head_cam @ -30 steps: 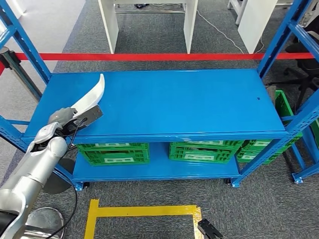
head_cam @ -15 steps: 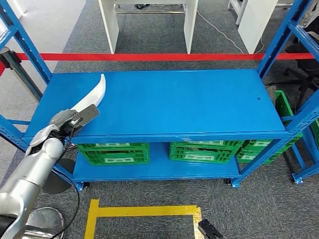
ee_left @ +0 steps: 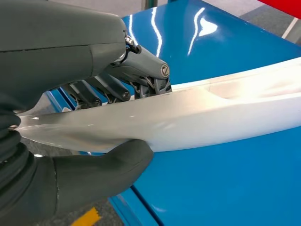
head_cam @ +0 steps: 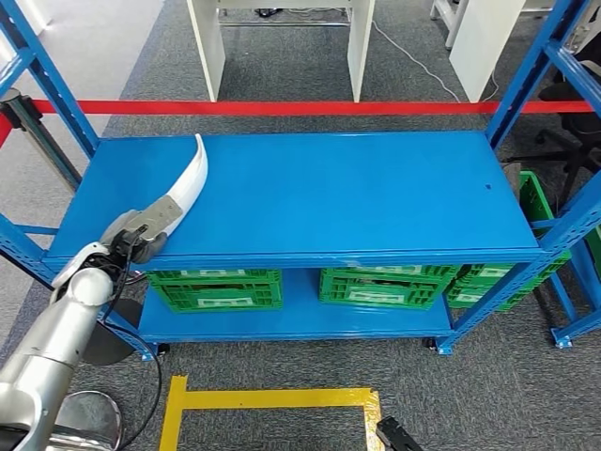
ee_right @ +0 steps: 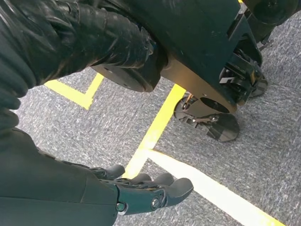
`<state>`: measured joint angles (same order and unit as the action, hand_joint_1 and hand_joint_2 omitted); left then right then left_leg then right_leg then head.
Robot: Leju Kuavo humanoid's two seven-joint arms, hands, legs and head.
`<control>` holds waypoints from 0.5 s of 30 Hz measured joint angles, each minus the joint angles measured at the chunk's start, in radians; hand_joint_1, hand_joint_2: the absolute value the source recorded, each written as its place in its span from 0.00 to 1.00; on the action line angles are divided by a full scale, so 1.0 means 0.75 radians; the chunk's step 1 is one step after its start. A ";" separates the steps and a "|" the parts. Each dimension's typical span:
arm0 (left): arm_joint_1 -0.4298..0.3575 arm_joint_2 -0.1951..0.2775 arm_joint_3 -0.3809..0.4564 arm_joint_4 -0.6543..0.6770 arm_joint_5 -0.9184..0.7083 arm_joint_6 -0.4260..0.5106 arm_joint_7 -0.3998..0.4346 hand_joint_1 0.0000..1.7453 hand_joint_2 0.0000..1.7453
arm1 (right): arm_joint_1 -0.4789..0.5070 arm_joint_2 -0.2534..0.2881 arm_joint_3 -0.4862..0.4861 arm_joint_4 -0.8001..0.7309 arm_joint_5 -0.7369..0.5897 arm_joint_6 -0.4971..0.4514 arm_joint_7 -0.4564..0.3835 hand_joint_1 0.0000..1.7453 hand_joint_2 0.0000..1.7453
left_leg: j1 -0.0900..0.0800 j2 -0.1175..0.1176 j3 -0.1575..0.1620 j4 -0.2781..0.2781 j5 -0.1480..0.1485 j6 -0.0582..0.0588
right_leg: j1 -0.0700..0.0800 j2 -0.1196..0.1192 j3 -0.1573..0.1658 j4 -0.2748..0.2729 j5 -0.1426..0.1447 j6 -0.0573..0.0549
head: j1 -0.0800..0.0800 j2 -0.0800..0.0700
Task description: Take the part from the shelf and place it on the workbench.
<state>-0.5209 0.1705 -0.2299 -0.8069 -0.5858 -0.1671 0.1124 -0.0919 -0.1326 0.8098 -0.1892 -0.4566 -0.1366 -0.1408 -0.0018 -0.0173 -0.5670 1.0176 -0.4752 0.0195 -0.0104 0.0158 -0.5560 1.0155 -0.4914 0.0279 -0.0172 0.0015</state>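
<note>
Part (ee_left: 213, 110) – between thumb (ee_left: 106, 172), fingers (ee_left: 142, 63)

a workshop: blue steel shelving (head_cam: 312, 202), green parts crates (head_cam: 212, 289), yellow floor tape (head_cam: 269, 399).

Part (head_cam: 180, 188) on top shelf (head_cam: 340, 193), far left end, running from front edge to back edge. Left hand (head_cam: 131, 237) at shelf's front-left corner, wrapped round the near end of the part: thumb (ee_left: 106, 172) under, fingers (ee_left: 142, 70) over. Crates (head_cam: 212, 289) side by side on lower shelf (head_cam: 298, 318), directly beneath. Tape barrier (head_cam: 284, 107) behind the shelf, table legs (head_cam: 358, 47) further back. Floor marking (head_cam: 269, 398) in front of the shelf. Right hand (ee_right: 149, 193) hanging low above the floor, beside a floor-line corner (ee_right: 149, 148).
</note>
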 joint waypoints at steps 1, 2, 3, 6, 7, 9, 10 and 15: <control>0.003 0.000 0.003 -0.005 0.001 0.000 0.000 1.00 1.00 | 0.001 0.000 -0.003 0.000 0.000 0.000 -0.001 0.00 1.00 | 0.000 0.000 0.000 0.000 0.000 0.000 | 0.000 0.000 0.000 0.000 0.000 0.000 | 0.000 0.000; 0.006 0.000 0.006 -0.010 0.002 0.000 -0.001 1.00 1.00 | 0.002 0.000 -0.006 0.000 0.000 0.000 -0.001 0.00 1.00 | 0.000 0.000 0.000 0.000 0.000 0.000 | 0.000 0.000 0.000 0.000 0.000 0.000 | 0.000 0.000; 0.009 0.000 0.008 -0.013 0.002 0.000 -0.001 1.00 1.00 | 0.004 0.000 -0.008 0.000 0.000 0.000 -0.001 0.00 1.00 | 0.000 0.000 0.000 0.000 0.000 0.000 | 0.000 0.000 0.000 0.000 0.000 0.000 | 0.000 0.000; 0.014 0.000 0.013 -0.021 0.003 -0.001 -0.001 1.00 1.00 | 0.005 0.000 -0.010 0.000 -0.001 0.000 -0.001 0.00 1.00 | 0.000 0.000 0.000 0.000 0.000 0.000 | 0.000 0.000 0.000 0.000 0.000 0.000 | 0.000 0.000; 0.014 0.000 0.013 -0.023 0.003 -0.001 -0.001 1.00 1.00 | 0.006 0.000 -0.010 0.000 0.000 0.000 -0.002 0.00 1.00 | 0.000 0.000 0.000 0.000 0.000 0.000 | 0.000 0.000 0.000 0.000 0.000 0.000 | 0.000 0.000; 0.016 0.000 0.014 -0.025 0.003 -0.001 -0.001 1.00 1.00 | 0.006 0.000 -0.011 0.000 0.000 0.000 -0.002 0.00 1.00 | 0.000 0.000 0.000 0.000 0.000 0.000 | 0.000 0.000 0.000 0.000 0.000 0.000 | 0.000 0.000; 0.016 0.000 0.014 -0.025 0.003 -0.001 -0.001 1.00 1.00 | 0.006 0.000 -0.011 0.000 0.000 0.000 -0.002 0.00 1.00 | 0.000 0.000 0.000 0.000 0.000 0.000 | 0.000 0.000 0.000 0.000 0.000 0.000 | 0.000 0.000; 0.019 0.000 0.014 -0.027 0.003 -0.001 -0.001 1.00 1.00 | 0.007 0.001 -0.013 0.000 0.000 0.000 -0.002 0.00 1.00 | 0.000 0.000 0.000 0.000 0.000 0.000 | 0.000 0.000 0.000 0.000 0.000 0.000 | 0.000 0.000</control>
<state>-0.5070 0.1705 -0.2193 -0.8275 -0.5837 -0.1675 0.1118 -0.0869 -0.1322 0.8000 -0.1892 -0.4570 -0.1366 -0.1419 -0.0018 -0.0173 -0.5670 1.0175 -0.4751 0.0196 -0.0104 0.0159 -0.5561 1.0155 -0.4913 0.0280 -0.0172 0.0015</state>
